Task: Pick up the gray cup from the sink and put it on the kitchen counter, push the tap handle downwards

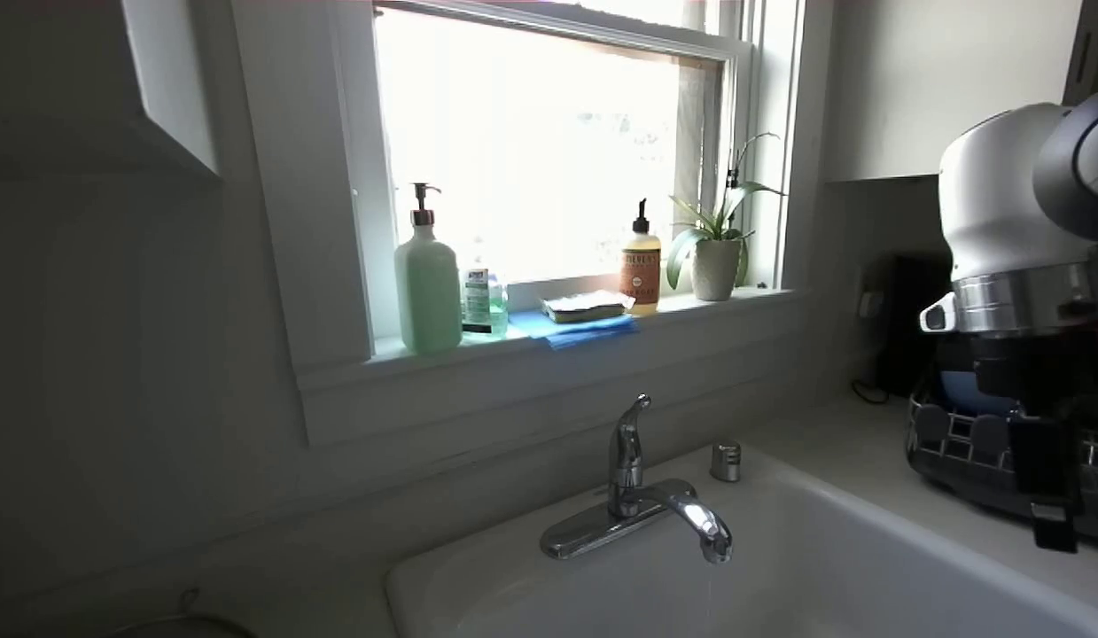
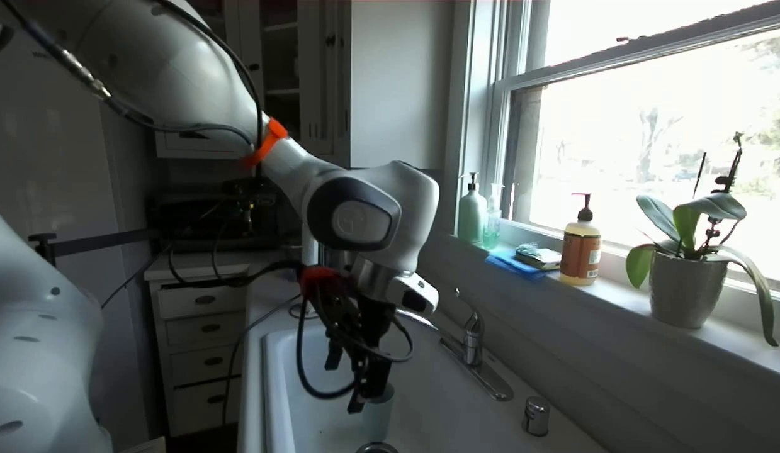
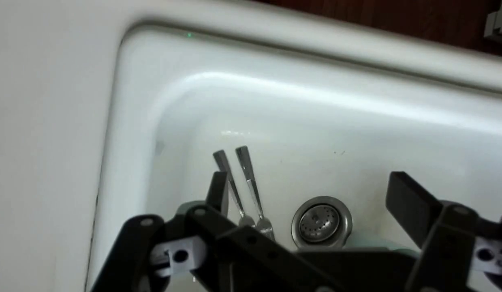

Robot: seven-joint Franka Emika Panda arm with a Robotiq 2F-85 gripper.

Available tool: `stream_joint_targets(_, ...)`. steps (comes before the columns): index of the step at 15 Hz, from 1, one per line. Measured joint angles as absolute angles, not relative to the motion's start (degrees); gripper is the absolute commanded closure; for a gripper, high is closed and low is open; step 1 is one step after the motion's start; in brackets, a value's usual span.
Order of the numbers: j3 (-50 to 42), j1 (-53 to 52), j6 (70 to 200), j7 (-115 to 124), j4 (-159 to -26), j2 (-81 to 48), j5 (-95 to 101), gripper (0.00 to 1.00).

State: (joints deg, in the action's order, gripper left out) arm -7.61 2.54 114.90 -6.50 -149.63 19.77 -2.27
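Most likely at the reach for the cup [image 2: 379,420], first step of the task: no lift made, no placing, no push on the tap handle [image 1: 632,427]. Shown in the wrist view: a gripper [image 3: 309,192] with fingers [image 3: 413,207] spread wide, holding nothing, above the sink [image 3: 251,61]. To be found in the sink, just beside the drain [image 3: 319,223]: the cup, seemingly upright, partly covered by the gripper in the wrist view and in an exterior view. Impossible to tell touching from mere overlap near the rim of the cup.

Called for next, as a judgement: centring. Given a cup seemingly off-centre in the gap between the fingers, as seen in the wrist view, shift toward it before going down. Then lower with one finger either side of the wall, keeping off the cutlery [image 3: 247,168] near the drain and minding the slack cable [image 2: 322,396] looped beside the gripper. Close gently, lift straight up until clear of the sink, then move sideways. Set down upright on the surface [image 1: 854,456] next to the sink, well apart from the rack [image 1: 943,477].

Only after letting go, turn to the tap handle, raised above the spout [image 1: 697,516] in an exterior view, with perhaps a faint thread of water [image 1: 709,592] beneath, too thin to be sure of. Best pressed slowly from above.
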Motion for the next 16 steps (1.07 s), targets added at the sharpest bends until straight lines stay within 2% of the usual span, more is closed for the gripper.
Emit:
stream_joint_targets(5,-12.6,2.6,124.7,-18.8,-148.2,10.7,-15.8,0.00)
stream_joint_targets(16,-11.2,2.7,126.3,-24.3,-143.8,0.7,-24.6,0.00)
